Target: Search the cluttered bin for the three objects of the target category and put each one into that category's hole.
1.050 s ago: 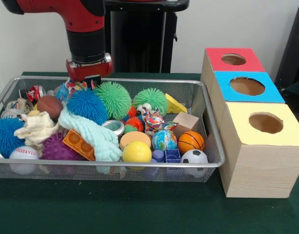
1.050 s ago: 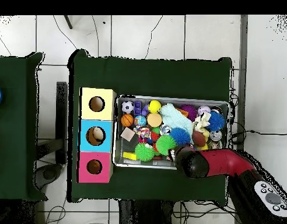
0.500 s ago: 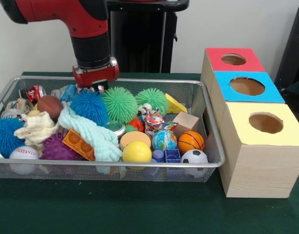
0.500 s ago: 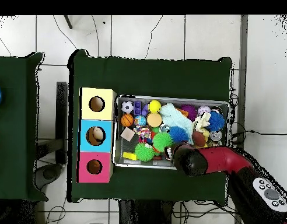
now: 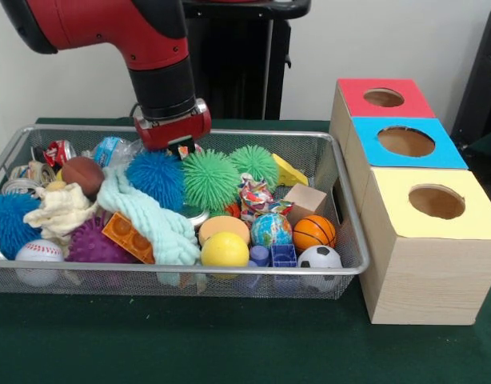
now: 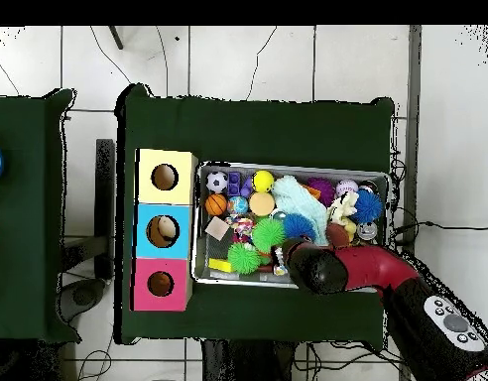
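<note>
Gripper [image 5: 180, 147] of the red and black arm [image 5: 141, 40] hangs low over the far side of the wire mesh bin [image 5: 341, 208], its tips dipping just behind the blue spiky ball [image 5: 155, 178] and the green spiky ball [image 5: 210, 180]; whether the fingers are parted or closed cannot be told, and no object is seen in its grasp. A second green spiky ball [image 5: 255, 162] lies beside the first, toward the boxes. Bin contents near the front rim: plain yellow ball [image 5: 225, 250], small soccer ball [image 5: 319, 258], small basketball [image 5: 313, 231], globe-printed ball [image 5: 270, 230], white baseball [image 5: 39, 254], purple spiky ball [image 5: 89, 244], orange studded brick [image 5: 129, 237] and a pale mint knitted cloth [image 5: 149, 218] draped across the middle. A plain wooden cube [image 5: 305, 200] and a yellow wedge [image 5: 288, 172] lie at the end nearest the boxes. Three wooden boxes stand in a row just beside the bin, each with a round hole on top: yellow-topped box [image 5: 429, 240], blue-topped box [image 5: 405, 144], red-topped box [image 5: 381, 98]. Overhead, something pale shows inside the blue-topped box's hole [image 6: 165, 231]; the other two holes look dark.
</note>
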Available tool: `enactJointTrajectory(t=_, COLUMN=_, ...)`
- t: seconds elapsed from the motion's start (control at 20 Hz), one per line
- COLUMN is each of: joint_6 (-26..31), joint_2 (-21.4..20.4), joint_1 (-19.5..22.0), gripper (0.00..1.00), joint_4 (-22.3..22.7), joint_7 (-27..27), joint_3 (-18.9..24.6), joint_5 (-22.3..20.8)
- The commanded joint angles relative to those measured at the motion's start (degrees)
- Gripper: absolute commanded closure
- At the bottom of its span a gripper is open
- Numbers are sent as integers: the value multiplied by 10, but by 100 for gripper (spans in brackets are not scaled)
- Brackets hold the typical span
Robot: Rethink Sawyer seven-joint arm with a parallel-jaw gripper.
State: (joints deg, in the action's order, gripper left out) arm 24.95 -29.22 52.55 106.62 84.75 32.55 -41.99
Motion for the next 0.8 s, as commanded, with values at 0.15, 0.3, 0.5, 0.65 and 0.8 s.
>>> enactJointTrajectory(t=0.15, joint_6=-69, joint_2=32, joint_1=-32, gripper=100, joint_4=1, joint_7=59, joint_3=53, joint_5=35)
enactJointTrajectory(t=0.3, joint_6=-76, joint_2=39, joint_1=-37, gripper=100, joint_4=8, joint_7=76, joint_3=51, joint_5=55)
enactJointTrajectory(t=0.5, joint_6=-94, joint_2=45, joint_1=-43, gripper=100, joint_4=7, joint_7=85, joint_3=45, joint_5=69)
enactJointTrajectory(t=0.65, joint_6=-119, joint_2=46, joint_1=-52, gripper=100, joint_4=17, joint_7=100, joint_3=37, joint_5=76)
enactJointTrajectory(t=0.8, joint_6=-127, joint_2=37, joint_1=-63, gripper=0, joint_4=17, joint_7=115, joint_3=20, joint_5=92)
